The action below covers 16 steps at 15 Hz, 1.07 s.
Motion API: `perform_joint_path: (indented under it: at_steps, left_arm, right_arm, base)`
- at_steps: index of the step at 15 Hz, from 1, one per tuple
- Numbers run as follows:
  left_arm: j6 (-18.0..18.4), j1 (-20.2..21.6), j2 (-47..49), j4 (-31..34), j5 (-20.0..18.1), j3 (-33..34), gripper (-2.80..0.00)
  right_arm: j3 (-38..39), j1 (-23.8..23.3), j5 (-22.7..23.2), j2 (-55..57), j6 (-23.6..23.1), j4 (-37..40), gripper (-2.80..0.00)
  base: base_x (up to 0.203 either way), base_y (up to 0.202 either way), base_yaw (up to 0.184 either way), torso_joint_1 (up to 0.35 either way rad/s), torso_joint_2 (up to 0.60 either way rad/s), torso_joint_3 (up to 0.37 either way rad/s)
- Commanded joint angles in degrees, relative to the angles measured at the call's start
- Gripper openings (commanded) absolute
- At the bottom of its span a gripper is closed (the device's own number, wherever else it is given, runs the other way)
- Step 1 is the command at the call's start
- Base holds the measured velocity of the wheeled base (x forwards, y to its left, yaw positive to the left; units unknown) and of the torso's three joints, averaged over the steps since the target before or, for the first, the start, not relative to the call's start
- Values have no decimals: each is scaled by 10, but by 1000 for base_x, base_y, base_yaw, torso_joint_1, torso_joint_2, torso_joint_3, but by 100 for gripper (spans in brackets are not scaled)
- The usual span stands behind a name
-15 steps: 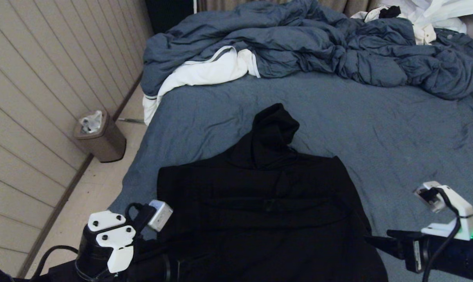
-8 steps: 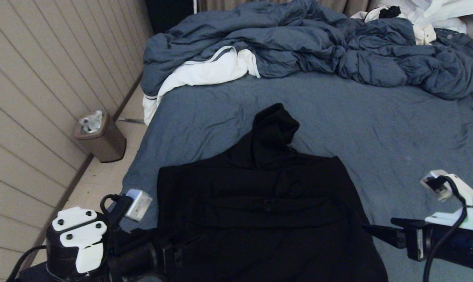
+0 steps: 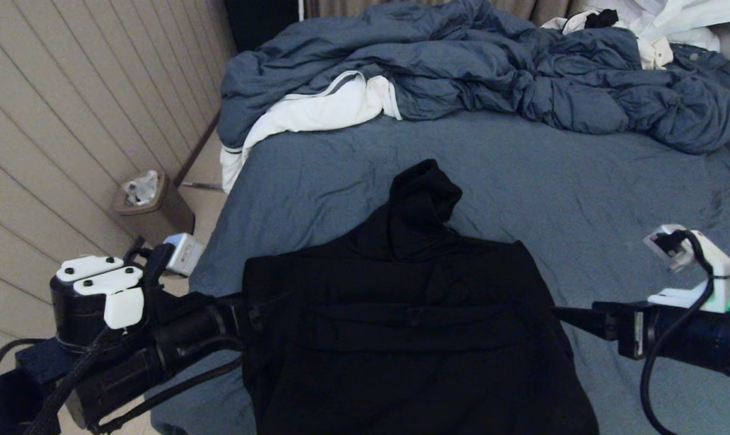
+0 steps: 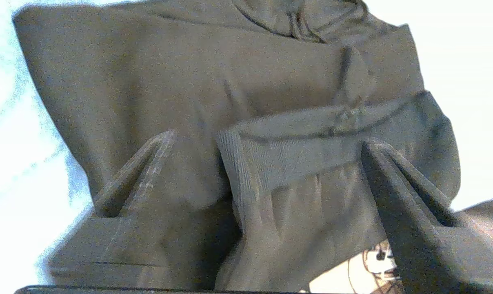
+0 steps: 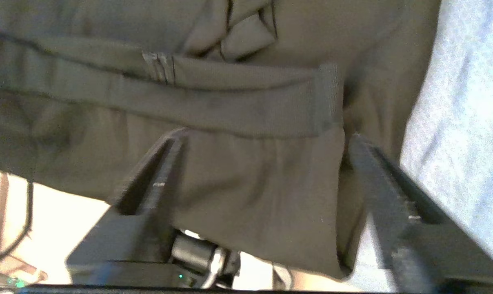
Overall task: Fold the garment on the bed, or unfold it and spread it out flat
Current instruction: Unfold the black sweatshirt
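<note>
The black hooded garment (image 3: 401,314) lies on the bed (image 3: 582,199) near its front edge, hood (image 3: 422,193) pointing away from me. Its ribbed hem band (image 4: 303,151) is folded up across the body. My left gripper (image 3: 259,311) stands open at the garment's left side, its two fingers (image 4: 148,163) wide apart over the fabric, holding nothing. My right gripper (image 3: 567,317) is open at the right side. The right wrist view shows the right gripper (image 5: 267,134) straddling the folded lower part below the hem band (image 5: 214,106). The left wrist view has the left gripper (image 4: 267,141) level with the band.
A rumpled blue-grey duvet (image 3: 461,66) with white lining fills the far end of the bed, with white clothing (image 3: 673,24) at the far right corner. A brown waste bin (image 3: 156,211) stands on the floor by the panelled wall (image 3: 51,121) to the left.
My left arm has swung out to the left and risen, its fingers now at the garment's left edge. My right arm has lifted slightly. The garment lies as before.
</note>
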Motion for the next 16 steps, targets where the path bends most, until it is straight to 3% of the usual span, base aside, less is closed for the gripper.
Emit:
perform_joint_path:
  at_steps: [1, 3, 6, 9, 10, 13, 16]
  left_arm:
    - [-2, 3, 2, 114, 4, -73, -280]
    - [-7, 3, 13, 176, 5, -129, -280]
    - [-22, 4, 59, 179, 17, -158, -280]
    - [-24, 4, 112, 176, 27, -203, -280]
    - [-29, 4, 132, 179, 46, -227, -280]
    - [-80, 10, 180, 190, 152, -275, -280]
    - [-82, 32, 165, 188, 151, -275, -280]
  right_arm:
    - [-18, 20, 1, 41, 6, -2, 0]
    - [-48, 52, 0, 76, 16, 1, 0]
    - [-116, 108, -3, 149, 33, 20, 0]
    - [-190, 172, -42, 209, 96, 42, 0]
    - [-205, 194, -80, 228, 110, 44, 0]
    - [-234, 244, -148, 286, 119, 44, 0]
    - [-272, 252, -174, 308, 120, 48, 0]
  base:
    - [0, 0, 0, 0, 0, 0]
    - [0, 0, 0, 0, 0, 0]
    - [0, 0, 0, 0, 0, 0]
    - [0, 0, 0, 0, 0, 0]
    - [0, 0, 0, 0, 0, 0]
    - [0, 0, 0, 0, 0, 0]
    - [0, 0, 0, 0, 0, 0]
